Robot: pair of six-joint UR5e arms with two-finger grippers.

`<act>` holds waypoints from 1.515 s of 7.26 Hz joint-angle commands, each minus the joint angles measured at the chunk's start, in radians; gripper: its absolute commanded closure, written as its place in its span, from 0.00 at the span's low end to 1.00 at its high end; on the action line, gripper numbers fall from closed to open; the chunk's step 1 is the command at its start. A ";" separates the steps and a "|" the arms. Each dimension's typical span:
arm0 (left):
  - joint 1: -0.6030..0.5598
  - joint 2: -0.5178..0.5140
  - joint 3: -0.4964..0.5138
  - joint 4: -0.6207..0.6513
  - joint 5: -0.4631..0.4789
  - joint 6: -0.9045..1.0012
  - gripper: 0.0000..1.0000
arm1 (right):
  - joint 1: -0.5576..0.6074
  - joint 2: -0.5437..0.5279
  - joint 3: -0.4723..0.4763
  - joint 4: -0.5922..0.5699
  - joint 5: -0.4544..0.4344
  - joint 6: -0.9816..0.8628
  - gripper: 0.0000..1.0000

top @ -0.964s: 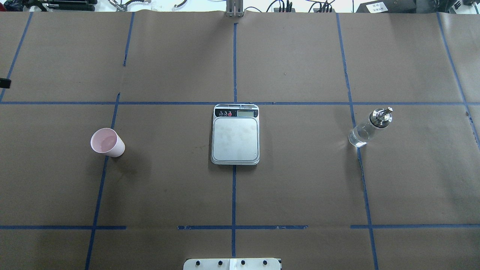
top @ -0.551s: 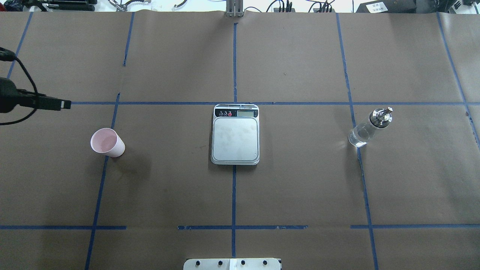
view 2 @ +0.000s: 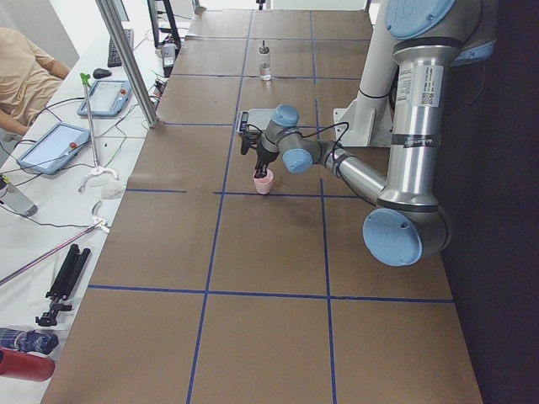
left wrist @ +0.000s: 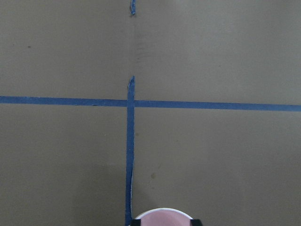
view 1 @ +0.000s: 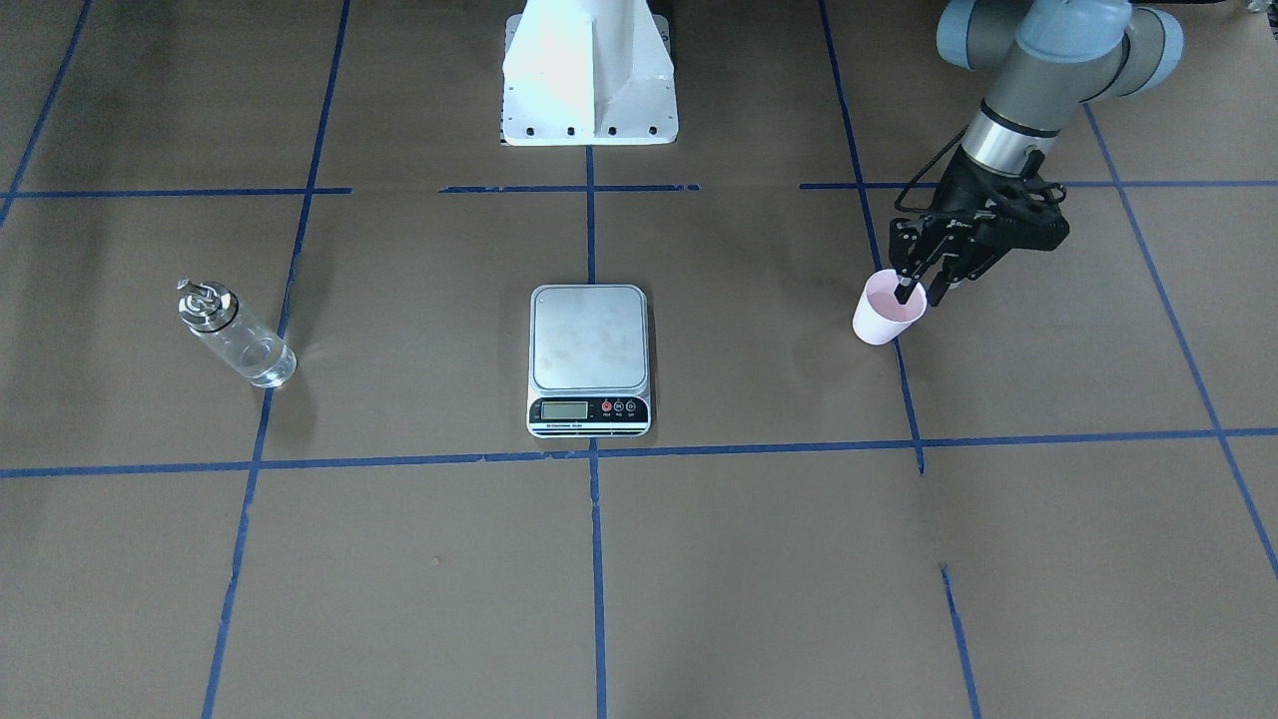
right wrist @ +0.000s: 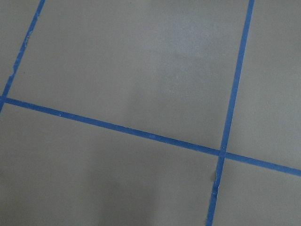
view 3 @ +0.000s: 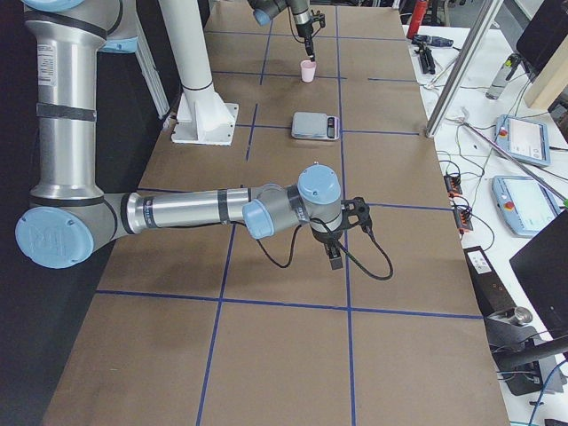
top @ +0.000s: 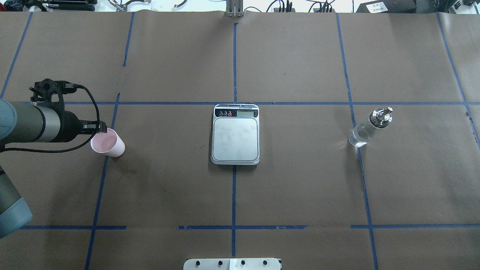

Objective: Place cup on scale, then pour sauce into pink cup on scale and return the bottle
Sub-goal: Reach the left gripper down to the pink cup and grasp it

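Left pincer (view 1: pixel 921 293), fingers parted, straddles the rim of the cup (top: pixel 110 146), which stands on the table (top: pixel 168 187) well left of the scale (top: pixel 235 138), bare paper between them. The bottle (top: pixel 365 129) stands well right. Right pincer (view 3: pixel 335 259): opening cannot be told.

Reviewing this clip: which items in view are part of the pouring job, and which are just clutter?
Part of the job:
- cup, with the left gripper at its rim
- scale, platform bare
- bottle holding the clear sauce

Just lying about, on the side bench:
- tablet
- folded tripod
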 commanded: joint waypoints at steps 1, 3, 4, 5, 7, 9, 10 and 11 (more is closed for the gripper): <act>0.004 0.022 0.002 0.011 0.007 0.010 0.54 | 0.000 0.000 0.001 -0.001 -0.001 0.000 0.00; 0.005 0.024 0.008 0.013 0.007 0.056 0.53 | 0.000 0.000 -0.001 -0.001 -0.001 0.000 0.00; 0.007 0.022 0.008 0.011 0.005 0.065 0.53 | 0.000 0.000 -0.001 0.000 -0.001 0.000 0.00; 0.010 0.021 0.009 0.011 0.005 0.071 0.53 | 0.000 0.002 -0.002 0.001 -0.001 0.000 0.00; 0.021 0.021 0.022 0.010 0.005 0.079 0.53 | 0.000 0.002 -0.001 0.001 -0.001 0.000 0.00; 0.039 0.021 0.023 0.010 0.005 0.077 0.56 | 0.000 0.002 -0.002 -0.001 -0.001 0.000 0.00; 0.044 0.021 0.023 0.010 0.005 0.077 0.86 | 0.000 0.002 -0.002 -0.001 -0.001 0.000 0.00; 0.045 0.021 0.022 0.011 0.005 0.076 1.00 | 0.000 0.002 -0.002 -0.001 -0.001 0.000 0.00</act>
